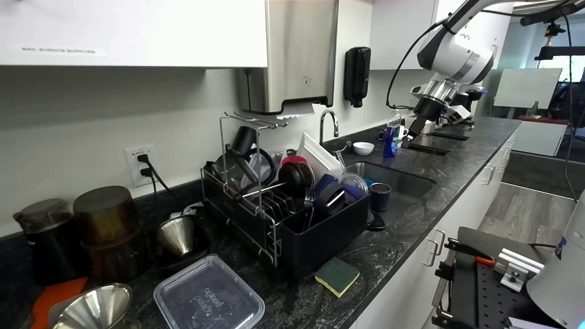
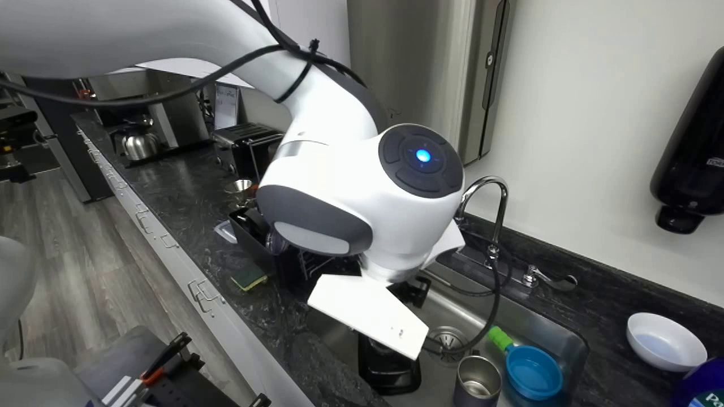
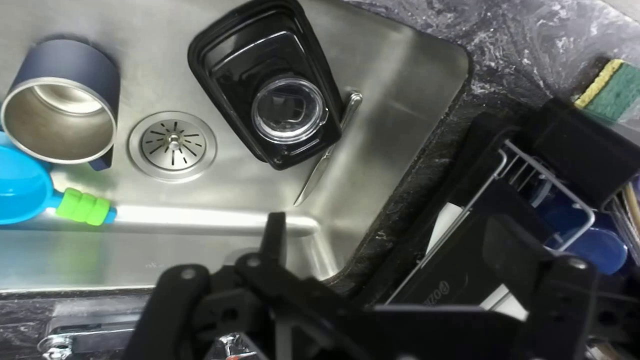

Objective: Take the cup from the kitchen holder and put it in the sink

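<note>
A black dish rack (image 1: pixel 336 237) full of dishes stands beside the sink (image 1: pixel 411 180). A black mug (image 1: pixel 330 198) lies tilted in its front bin. A dark cup (image 1: pixel 244 138) leans at its back. Which cup is meant cannot be told. A dark blue mug (image 3: pixel 65 100) stands in the sink. My gripper (image 3: pixel 392 245) is open and empty in the wrist view, fingers wide apart. It hangs above the sink corner and the rack's edge (image 3: pixel 545 172). It points down in an exterior view (image 1: pixel 410 136). In the other view, the arm mostly hides it.
The sink also holds a black container with a clear lid (image 3: pixel 290 110), a knife (image 3: pixel 325 160) and a blue scoop (image 3: pixel 22 185). The faucet (image 2: pixel 500 203) rises behind it. A soap bottle (image 1: pixel 391 139), white bowl (image 1: pixel 363 148) and sponge (image 1: pixel 337 276) are on the counter.
</note>
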